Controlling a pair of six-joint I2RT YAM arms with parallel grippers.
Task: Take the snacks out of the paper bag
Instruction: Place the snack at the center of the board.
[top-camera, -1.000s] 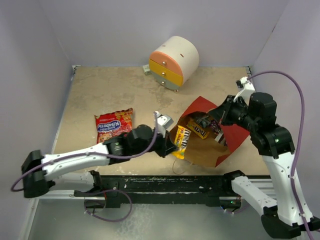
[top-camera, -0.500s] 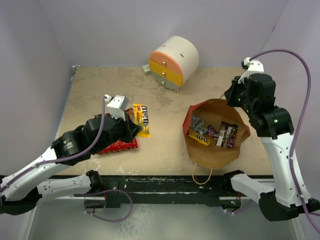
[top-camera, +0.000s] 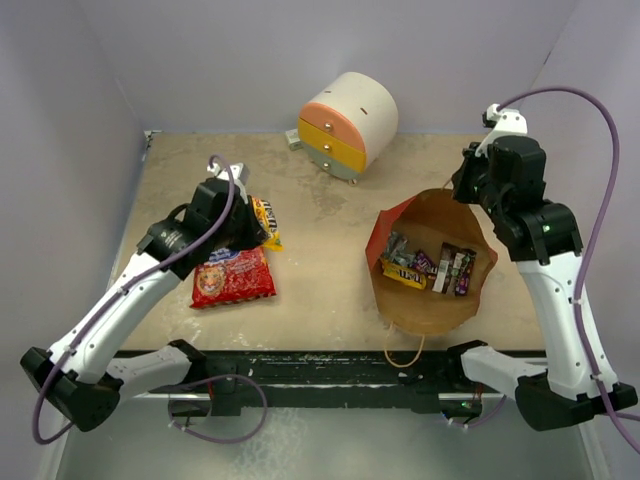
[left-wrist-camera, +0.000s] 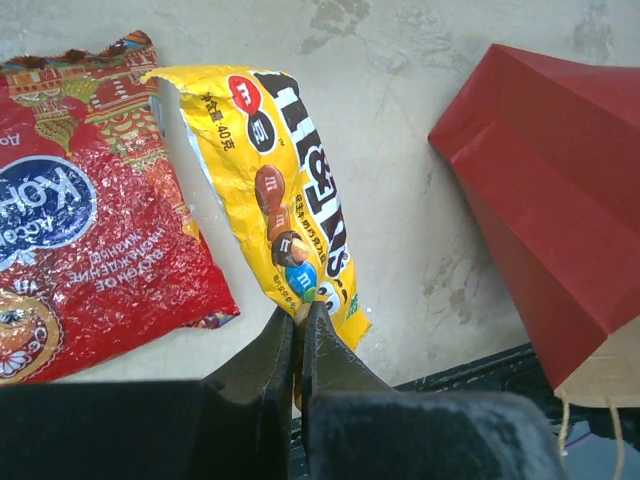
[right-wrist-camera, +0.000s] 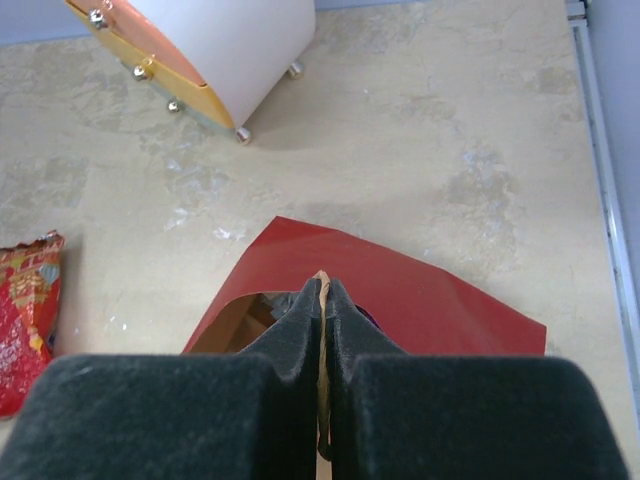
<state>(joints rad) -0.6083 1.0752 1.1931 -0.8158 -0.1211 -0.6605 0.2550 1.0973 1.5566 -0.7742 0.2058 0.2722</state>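
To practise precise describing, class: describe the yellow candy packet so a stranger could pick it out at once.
From the round white cabinet at the back of the table, look left to the big red crisp packet. Beside it, pinched by the left arm's shut jaws, is the candy packet: narrow and yellow with brown lettering, not broad and red.

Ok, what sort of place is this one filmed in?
Probably a lab test cell, not a home: left arm and right arm bolted to the table, plain walls boxing it in, staged props like the cabinet and bag.
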